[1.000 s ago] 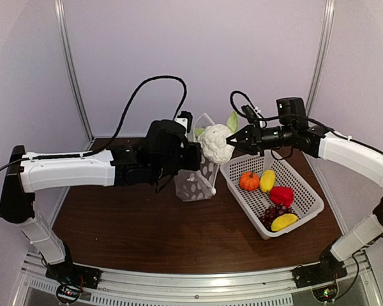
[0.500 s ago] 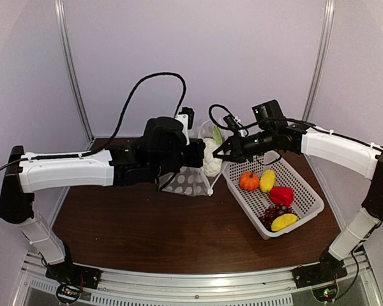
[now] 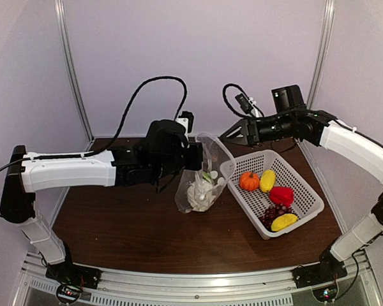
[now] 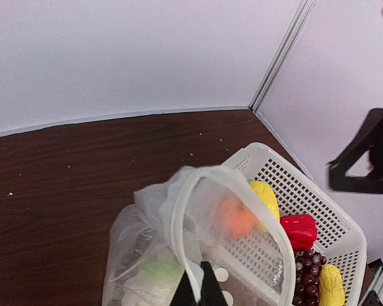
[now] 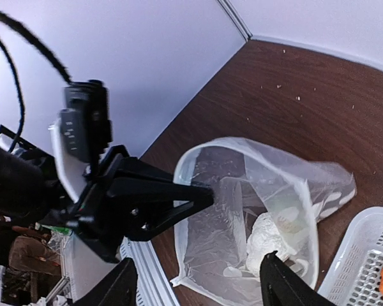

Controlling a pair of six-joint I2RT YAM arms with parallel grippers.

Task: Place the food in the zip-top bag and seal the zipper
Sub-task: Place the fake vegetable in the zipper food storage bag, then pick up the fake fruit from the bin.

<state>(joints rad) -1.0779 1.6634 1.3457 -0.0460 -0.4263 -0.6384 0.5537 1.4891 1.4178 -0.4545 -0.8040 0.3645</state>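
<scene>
The zip-top bag (image 3: 203,172) hangs open over the table, its zipper (image 4: 176,223) forming a pale loop round the mouth. My left gripper (image 3: 198,155) is shut on the near rim of that mouth, seen also as the left gripper (image 4: 201,288) from its own wrist. The white cauliflower (image 3: 197,192) lies at the bag's bottom, and the cauliflower (image 5: 267,237) shows through the plastic. My right gripper (image 3: 233,134) hovers above and to the right of the bag, open and empty. The pumpkin (image 3: 249,181), red pepper (image 3: 281,194), grapes (image 3: 274,214) and two yellow pieces (image 3: 267,180) lie in the basket.
The white mesh basket (image 3: 300,171) stands on the brown table right of the bag, its near corner touching the plastic. Pale walls with metal posts (image 3: 73,76) close off the back and both sides.
My right gripper carried the cauliflower into the bag's mouth, let it go, opened and rose back to the upper right. The bag now sags with the cauliflower inside.
</scene>
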